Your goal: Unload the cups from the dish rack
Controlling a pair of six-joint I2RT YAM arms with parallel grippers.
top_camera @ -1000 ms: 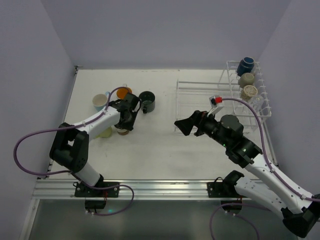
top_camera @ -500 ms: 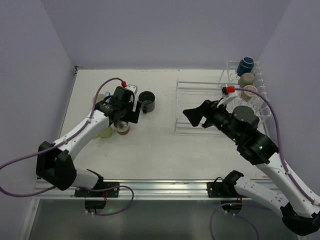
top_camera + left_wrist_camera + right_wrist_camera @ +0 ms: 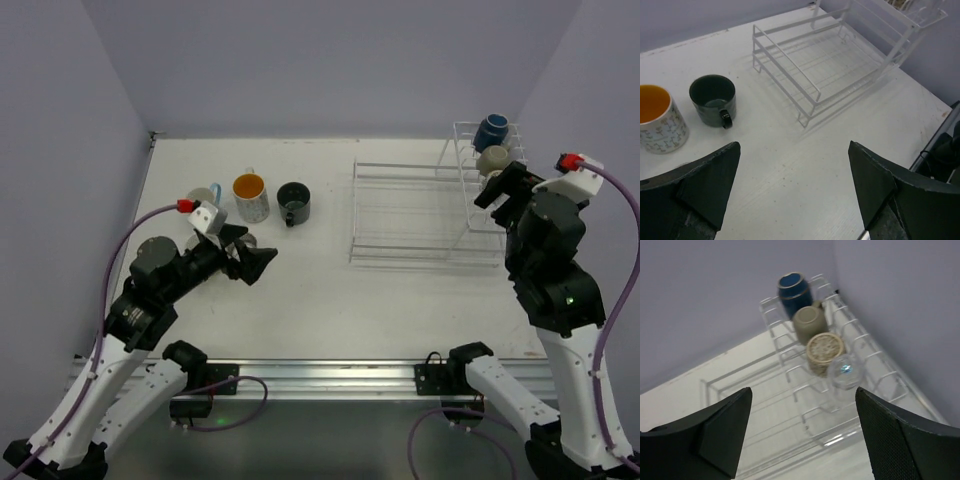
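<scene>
Table (image 3: 330, 290), white and matte, spans the whole workspace under plain lavender walls.

Dish rack (image 3: 400, 165), white wire, stands at the far right of the table. Its flat low grid lies toward the centre, and its taller upright basket is joined on at the right, close to the wall.

Right gripper (image 3: 502, 185) hangs above the near end of the basket, jaws spread wide and holding nothing. Its wrist view looks down the row of cups between the two fingers.

Left gripper (image 3: 255, 250) sits low over the left half of the table, pointing toward the rack, well apart from it. Its jaws are likewise wide and empty.

Four cups remain in the basket, in a single row from far to near: navy cup (image 3: 794, 287), beige cup (image 3: 809, 322), patterned brown cup (image 3: 825, 350) and clear glass (image 3: 845, 369). Each stands upside down between the wire dividers.

On the table's left half stand the white patterned cup (image 3: 249, 195), orange inside, and just to its right the black cup (image 3: 294, 200), both upright. Light blue cup (image 3: 205, 195) is left of these, partly hidden by the left wrist.
</scene>
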